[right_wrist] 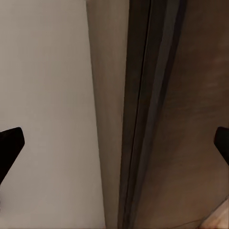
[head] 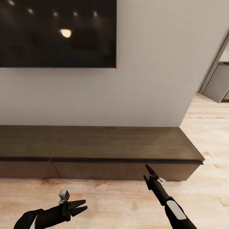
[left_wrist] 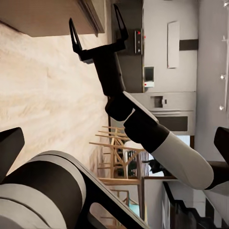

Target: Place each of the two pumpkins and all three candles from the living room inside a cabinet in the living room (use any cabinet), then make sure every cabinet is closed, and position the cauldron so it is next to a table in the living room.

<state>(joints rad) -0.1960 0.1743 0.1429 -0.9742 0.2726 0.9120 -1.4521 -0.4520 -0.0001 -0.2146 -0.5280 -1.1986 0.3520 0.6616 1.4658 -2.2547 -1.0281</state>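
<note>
One long, low cabinet [head: 95, 143] runs along the pale wall [head: 152, 79]; it is dark brown with flat fronts, no handles, and two drawer fronts show, both shut. One big black screen [head: 57, 31] hangs at eleven o'clock. Two grippers show over the wood floor [head: 121, 203] — the right gripper [head: 148, 173] at five o'clock, spread wide near the cabinet's front, holding nothing; the left gripper [head: 82, 205] at seven o'clock, spread wide — empty.
</note>
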